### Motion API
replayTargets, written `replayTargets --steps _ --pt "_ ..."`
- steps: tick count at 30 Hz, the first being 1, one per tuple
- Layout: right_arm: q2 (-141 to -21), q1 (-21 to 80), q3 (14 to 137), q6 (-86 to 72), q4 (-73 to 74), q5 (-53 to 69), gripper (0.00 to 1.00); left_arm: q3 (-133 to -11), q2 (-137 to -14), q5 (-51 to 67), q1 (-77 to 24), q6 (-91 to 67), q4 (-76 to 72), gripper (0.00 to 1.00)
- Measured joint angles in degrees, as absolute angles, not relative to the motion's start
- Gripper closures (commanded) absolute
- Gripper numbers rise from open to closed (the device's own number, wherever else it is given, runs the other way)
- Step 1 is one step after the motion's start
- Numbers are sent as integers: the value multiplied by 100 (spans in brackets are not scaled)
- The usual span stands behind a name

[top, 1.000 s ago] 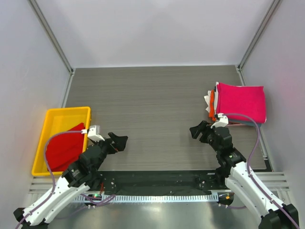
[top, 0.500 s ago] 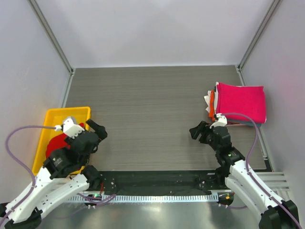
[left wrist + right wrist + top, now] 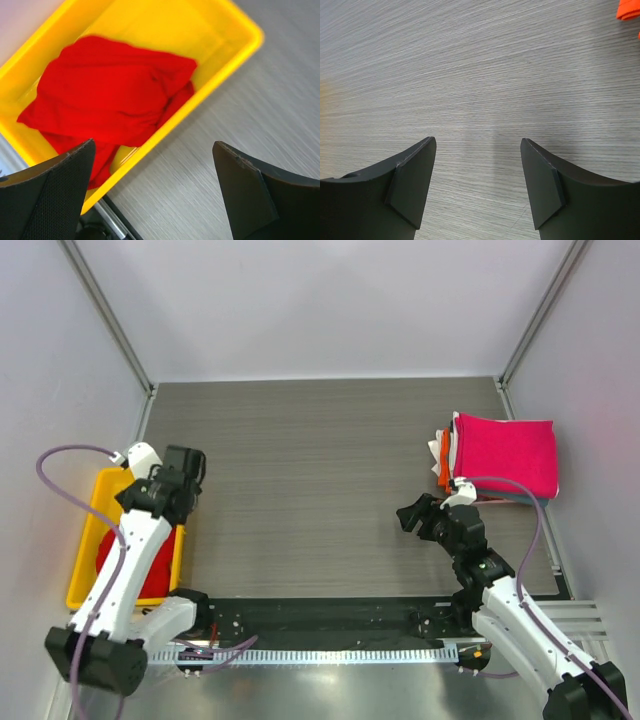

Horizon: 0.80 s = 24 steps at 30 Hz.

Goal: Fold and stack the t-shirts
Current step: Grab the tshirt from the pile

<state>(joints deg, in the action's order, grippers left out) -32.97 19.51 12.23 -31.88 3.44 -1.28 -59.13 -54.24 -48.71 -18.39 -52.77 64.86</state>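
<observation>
— What's over on the left?

— At 8 o'clock on the grey wood-grain counter (image 3: 320,440) sits a yellow plastic tray (image 3: 150,25). A bright red cloth t-shirt (image 3: 110,95) lies crumpled inside it, not folded. The left arm (image 3: 135,550) reaches up across the tray toward its 3 o'clock rim.

— And the left jaws?

— Spread fully wide with nothing between them. They hang above that rim, and in the wrist view the red shirt shows below them at 10 o'clock.

— And on the right?

— The right arm (image 3: 495,585) comes in from 5 o'clock. The right jaws stand well apart and grip nothing, with only wood-grain surface showing in the gap. The stack lies at 1 o'clock from them, at the counter's 3 o'clock edge. A folded magenta-pink t-shirt (image 3: 505,455) is on top. A folded orange t-shirt (image 3: 443,475) and a folded white t-shirt (image 3: 436,448) peek out beneath it on its 9 o'clock side.
</observation>
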Motion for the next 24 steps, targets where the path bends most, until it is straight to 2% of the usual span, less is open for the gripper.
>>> replayTargets --steps 3,7,20,22,24 --pt "-3297 1951 1221 -3188 340 -110 26 -5900 -5996 -4134 -602 -4814 6110 0" --pt "-3299 1951 1221 -3186 340 -93 26 -5795 -6377 -3437 482 -4508 5752 0" --pt "-3299 1951 1221 -3188 338 67 26 -4733 -7887 -2141 2165 -4716 4309 1" --pt "-3299 1951 1221 -3186 338 80 26 -4753 -8128 -2043 2215 -4766 4152 9" --pt "-3299 1951 1221 -3186 338 82 26 -4799 -8329 -1988 2228 -4821 4060 37"
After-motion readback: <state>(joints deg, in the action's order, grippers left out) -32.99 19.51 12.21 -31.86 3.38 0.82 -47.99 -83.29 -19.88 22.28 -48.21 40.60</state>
